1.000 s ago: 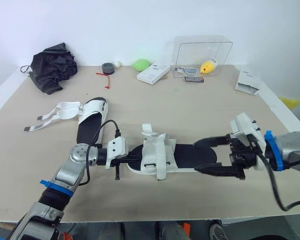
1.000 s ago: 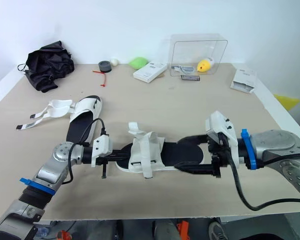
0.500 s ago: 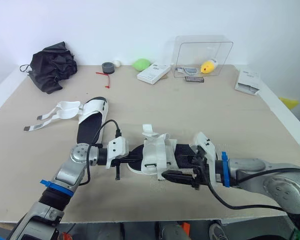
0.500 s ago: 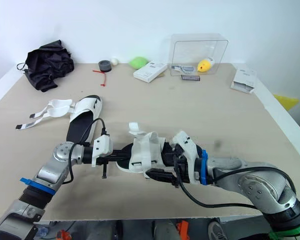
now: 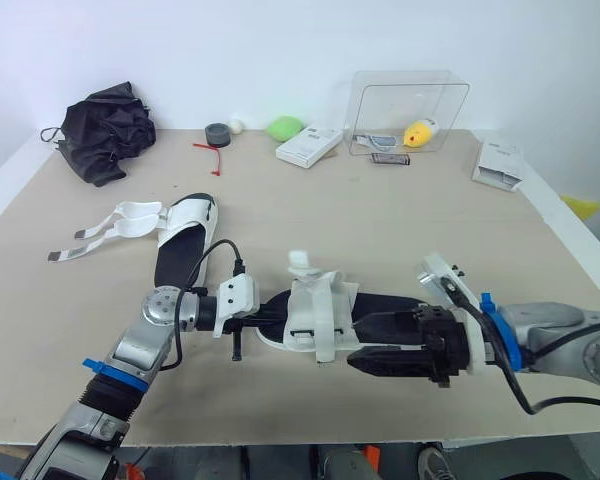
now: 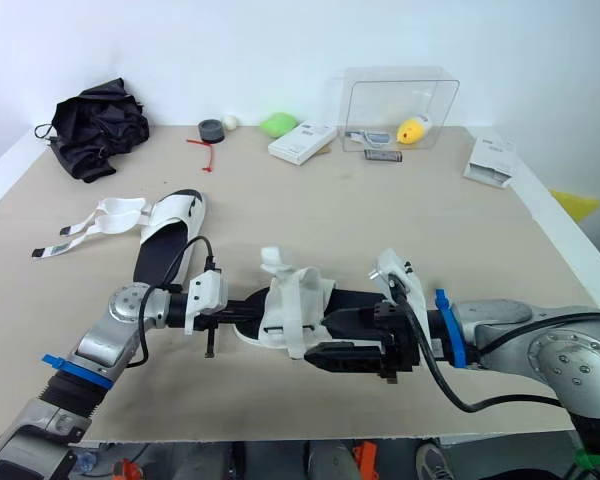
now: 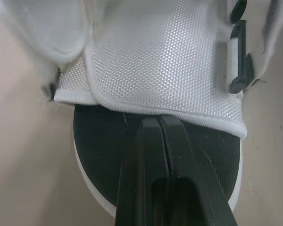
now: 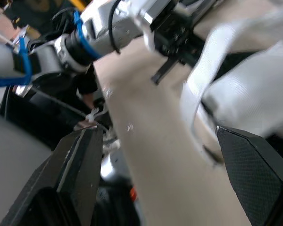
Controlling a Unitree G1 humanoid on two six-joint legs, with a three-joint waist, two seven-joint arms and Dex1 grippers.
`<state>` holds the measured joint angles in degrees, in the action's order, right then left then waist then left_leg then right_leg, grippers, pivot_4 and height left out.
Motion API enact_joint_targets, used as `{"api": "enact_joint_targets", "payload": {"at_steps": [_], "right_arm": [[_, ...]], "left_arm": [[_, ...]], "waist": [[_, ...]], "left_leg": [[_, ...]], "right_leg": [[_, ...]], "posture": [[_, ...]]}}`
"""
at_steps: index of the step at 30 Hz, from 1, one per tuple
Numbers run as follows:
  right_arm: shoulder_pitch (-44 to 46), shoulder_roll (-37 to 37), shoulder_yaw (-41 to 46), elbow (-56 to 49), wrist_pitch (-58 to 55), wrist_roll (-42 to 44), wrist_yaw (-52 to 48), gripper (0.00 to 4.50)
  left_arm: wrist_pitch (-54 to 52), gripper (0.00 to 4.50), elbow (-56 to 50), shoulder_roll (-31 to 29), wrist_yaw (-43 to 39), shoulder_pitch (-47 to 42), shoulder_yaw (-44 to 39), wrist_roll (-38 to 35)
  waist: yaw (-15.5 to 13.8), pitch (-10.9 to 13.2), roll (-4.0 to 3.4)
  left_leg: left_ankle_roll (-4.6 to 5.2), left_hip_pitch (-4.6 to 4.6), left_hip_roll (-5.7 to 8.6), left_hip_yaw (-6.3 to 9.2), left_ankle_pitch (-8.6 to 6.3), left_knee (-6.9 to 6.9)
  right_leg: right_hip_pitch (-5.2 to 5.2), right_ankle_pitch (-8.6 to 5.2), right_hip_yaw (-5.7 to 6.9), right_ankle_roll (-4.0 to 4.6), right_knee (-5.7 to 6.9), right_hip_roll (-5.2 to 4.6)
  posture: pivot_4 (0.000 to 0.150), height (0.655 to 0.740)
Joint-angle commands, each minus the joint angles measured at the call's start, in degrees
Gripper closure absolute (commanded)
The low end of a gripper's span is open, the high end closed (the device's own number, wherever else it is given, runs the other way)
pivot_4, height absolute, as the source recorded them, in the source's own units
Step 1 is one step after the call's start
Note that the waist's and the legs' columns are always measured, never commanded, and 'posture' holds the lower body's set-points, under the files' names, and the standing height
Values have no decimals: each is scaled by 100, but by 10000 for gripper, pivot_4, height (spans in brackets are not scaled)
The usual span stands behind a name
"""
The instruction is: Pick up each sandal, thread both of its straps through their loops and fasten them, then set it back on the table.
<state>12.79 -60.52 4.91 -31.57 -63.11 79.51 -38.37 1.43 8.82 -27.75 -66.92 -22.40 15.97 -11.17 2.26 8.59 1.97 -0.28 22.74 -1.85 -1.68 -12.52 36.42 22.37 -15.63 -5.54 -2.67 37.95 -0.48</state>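
Sandal (image 5: pixel 315 318) in hand lies flat near the front middle of the worktop (image 5: pixel 400 230), toe toward the robot's left, its white straps (image 5: pixel 302 262) bunched over the middle; the second sandal (image 5: pixel 180 235) waits well apart at the left rear, straps trailing loose. Left tool (image 7: pixel 156 123) has its fingers closed together, tips resting on the black insole (image 7: pixel 104 141) at the toe end just short of the white upper; that looks like a hold-down, keeping the shoe from sliding while the other arm works. Right tool (image 5: pixel 365 340) is spread wide at the heel end, one finger along the sole and one toward the worktop's front edge, gripping nothing; likely lining up for a strap end. Against half a second ago, the right tool has drawn back a little from the straps toward the heel; a second ago it stood further out to the right; the left tool and the sandal have hardly shifted.
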Motion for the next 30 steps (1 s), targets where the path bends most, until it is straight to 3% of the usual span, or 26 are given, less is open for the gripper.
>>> {"api": "enact_joint_targets", "payload": {"at_steps": [1,8,12,25,28,30], "right_arm": [[-114,-115,166,-9,27,-188,-426,3824],[-110,294,-262,-242,110,-787,-202,3824],[97,931,-858,-157,148,-1543,414,3824],[452,1767,-1015,59,-217,-1651,660,3824],[499,1962,-1101,142,-295,-1781,838,12255],[509,2067,-1165,209,-338,-1921,955,21735]], "left_arm": [[-218,45000,357,-107,-52,245,328,386],[-217,45000,317,-137,-51,278,325,385],[-217,45000,316,-139,-59,271,326,382],[-216,45000,336,-164,-89,226,327,381],[-211,45000,334,-169,-82,237,329,385],[-213,45000,322,-173,-83,249,330,383]], "waist": [[2,-1,-2],[3,-1,0],[7,-2,2],[27,-2,2],[28,-2,2],[29,-2,2]], "left_leg": [[0,0,0,-1,0,0],[0,1,0,0,0,0],[0,5,0,2,0,0],[1,5,-1,2,1,4],[1,6,0,1,1,4],[1,6,0,1,1,4]], "right_leg": [[0,0,2,0,0,0],[2,0,11,-1,-1,2],[5,0,13,0,-1,2],[6,6,11,1,-1,3],[6,7,11,0,-1,3],[7,6,11,1,-1,2]], "posture": [[1500,7400],[1500,7400],[1500,7400],[1500,7400],[1500,7400],[1500,7400]]}}
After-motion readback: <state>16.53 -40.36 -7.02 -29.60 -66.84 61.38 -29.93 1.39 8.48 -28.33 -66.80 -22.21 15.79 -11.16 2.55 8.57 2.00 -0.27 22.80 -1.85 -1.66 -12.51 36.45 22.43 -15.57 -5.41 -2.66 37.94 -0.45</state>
